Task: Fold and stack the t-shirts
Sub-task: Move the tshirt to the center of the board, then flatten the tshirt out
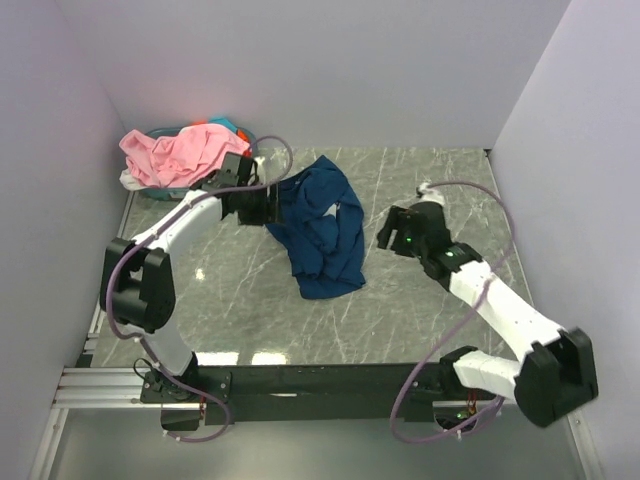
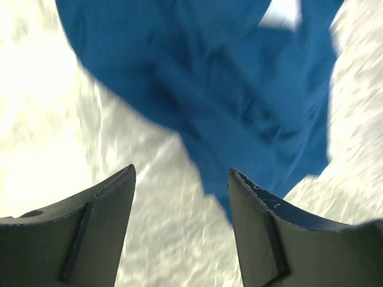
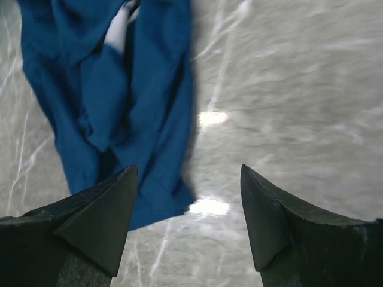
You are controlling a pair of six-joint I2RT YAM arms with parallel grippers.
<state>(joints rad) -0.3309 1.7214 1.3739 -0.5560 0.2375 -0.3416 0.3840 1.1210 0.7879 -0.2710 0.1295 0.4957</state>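
A dark navy blue t-shirt (image 1: 322, 232) lies crumpled in the middle of the marble table, a bit of white print showing. In the left wrist view the same navy t-shirt (image 2: 221, 84) fills the area ahead of the fingers. My left gripper (image 1: 272, 207) hovers at its left edge, open (image 2: 182, 173), with bare table and a bit of the shirt showing between the fingers. My right gripper (image 1: 384, 238) stands just right of the shirt, open (image 3: 188, 170) and holding nothing; the navy t-shirt (image 3: 114, 101) lies ahead and to the left of it. A light pink t-shirt (image 1: 180, 155) is heaped at the back left.
The pink shirt rests on a teal basket (image 1: 238, 126) in the back left corner, with some pale cloth (image 1: 130, 181) hanging below it. Pale walls close in the table on the left, back and right. A black rail (image 1: 320, 378) runs along the near edge.
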